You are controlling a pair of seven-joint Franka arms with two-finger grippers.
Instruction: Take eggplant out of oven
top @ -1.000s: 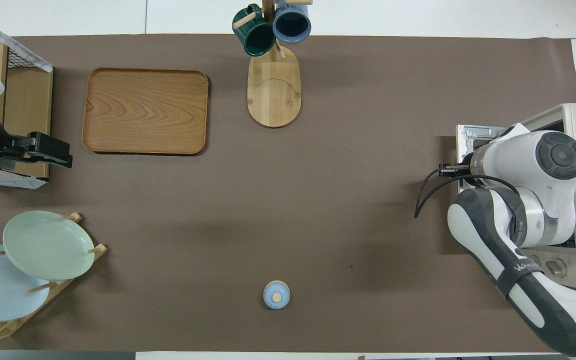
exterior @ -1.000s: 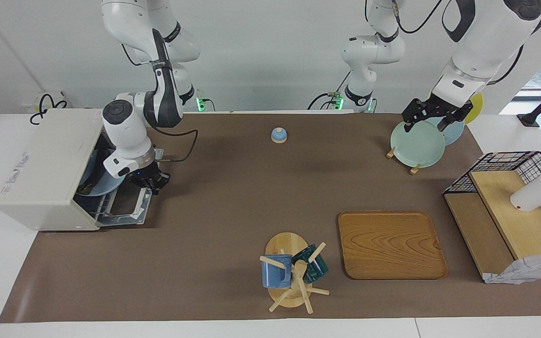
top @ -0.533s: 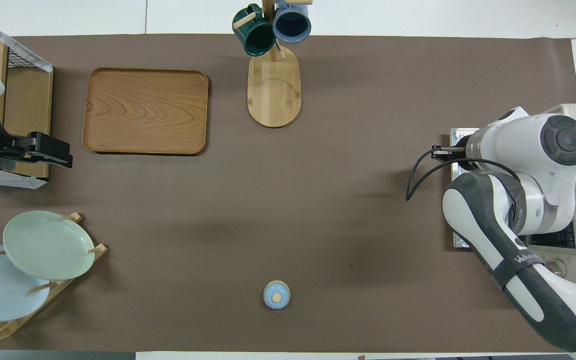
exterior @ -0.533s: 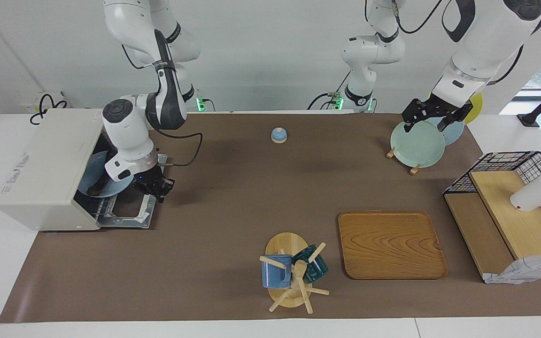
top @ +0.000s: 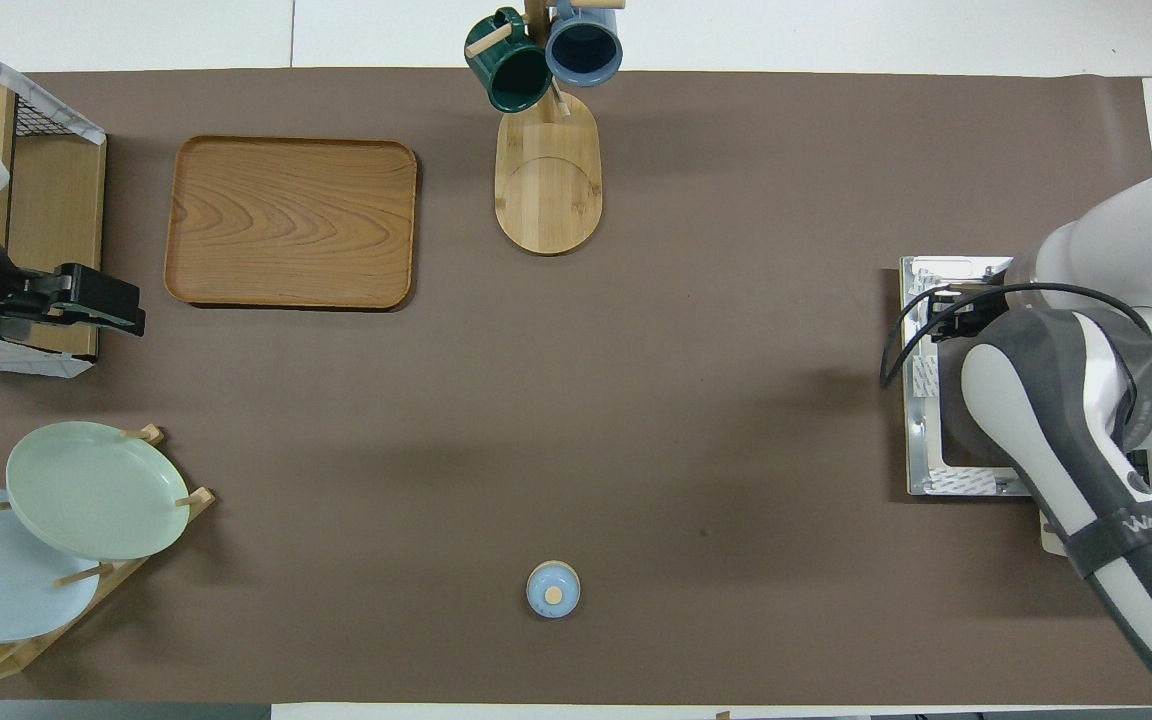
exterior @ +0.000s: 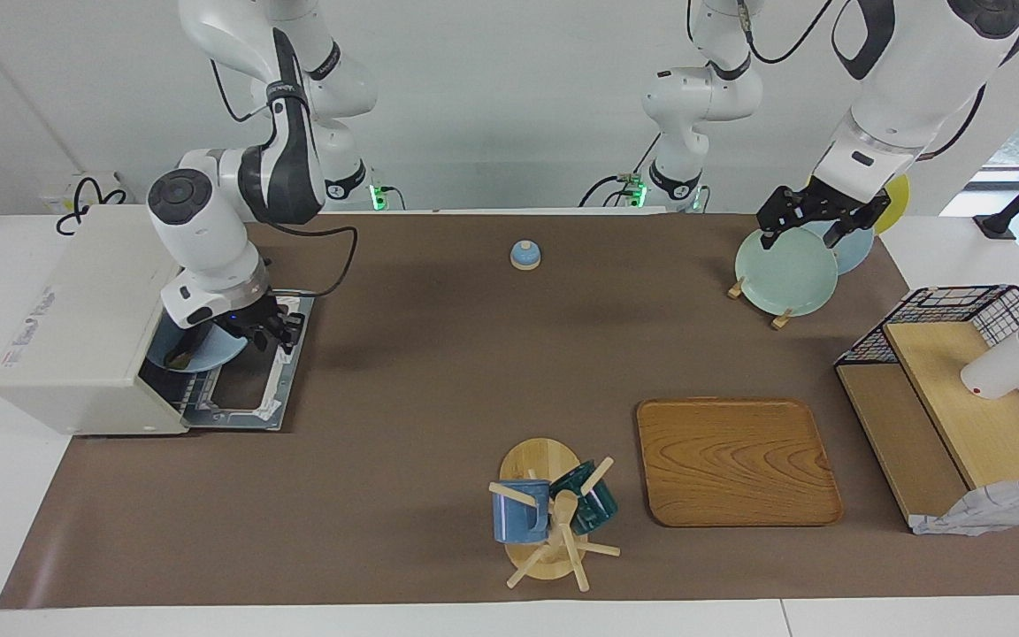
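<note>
Eggplant (exterior: 176, 358) comes first: it lies on a blue plate (exterior: 209, 352) inside the oven (exterior: 94, 310), at nine o'clock in the facing view. I only see a short dark end of it at the plate's rim, under the oven's roof. The rest is hidden, so I cannot judge its length or which way the stem points.

Around it, the oven door (exterior: 253, 389) now lies flat on the table. A second ago it was only partly lowered, with my right gripper (exterior: 272, 330) at its handle edge. That gripper has since let go of the handle and come up, and it hovers over the open door just in front of the plate. Whether it stands wide or narrow I cannot tell.

I judge the opening step done, with the way in clear. What remains is the reach inside for the eggplant.

Well apart, at two o'clock, the left gripper (exterior: 815, 228) waits by the wooden shelf, spread wide and holding nothing.
</note>
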